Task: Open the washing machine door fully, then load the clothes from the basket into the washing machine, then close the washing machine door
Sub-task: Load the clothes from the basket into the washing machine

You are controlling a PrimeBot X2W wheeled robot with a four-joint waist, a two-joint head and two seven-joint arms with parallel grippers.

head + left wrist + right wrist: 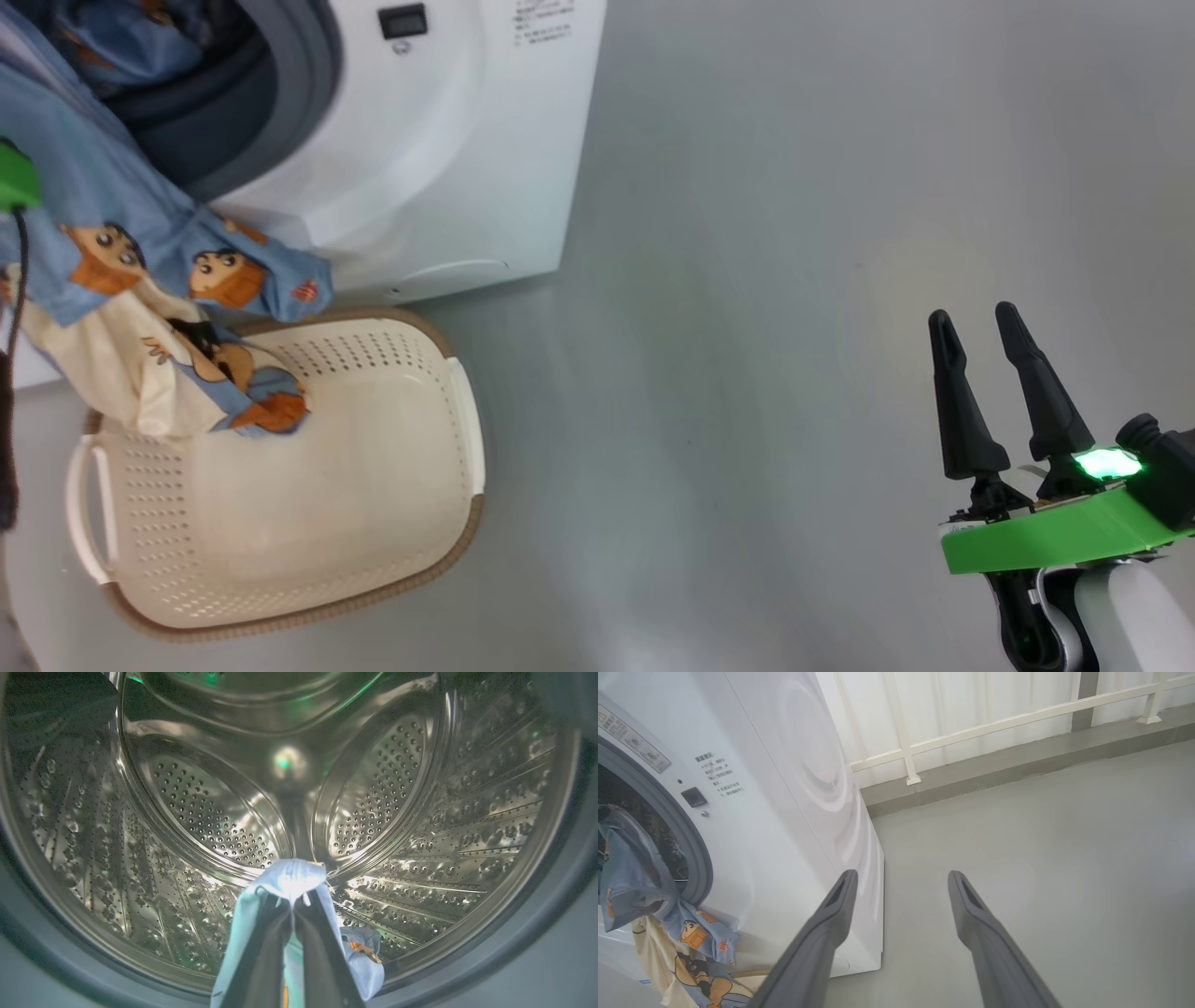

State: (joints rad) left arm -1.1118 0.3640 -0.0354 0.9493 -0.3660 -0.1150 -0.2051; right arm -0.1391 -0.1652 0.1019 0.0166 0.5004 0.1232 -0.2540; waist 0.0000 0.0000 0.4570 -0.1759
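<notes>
Left end effector [293, 905] pinches the clothes [289, 879] inside the washing machine [210, 821]; right end effector [902, 877] spread, empty.

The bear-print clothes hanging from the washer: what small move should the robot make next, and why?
Probably push the left gripper deeper into the drum. It is shut on the clothes just inside the opening, while their tail hangs outside, down into the basket.
</notes>
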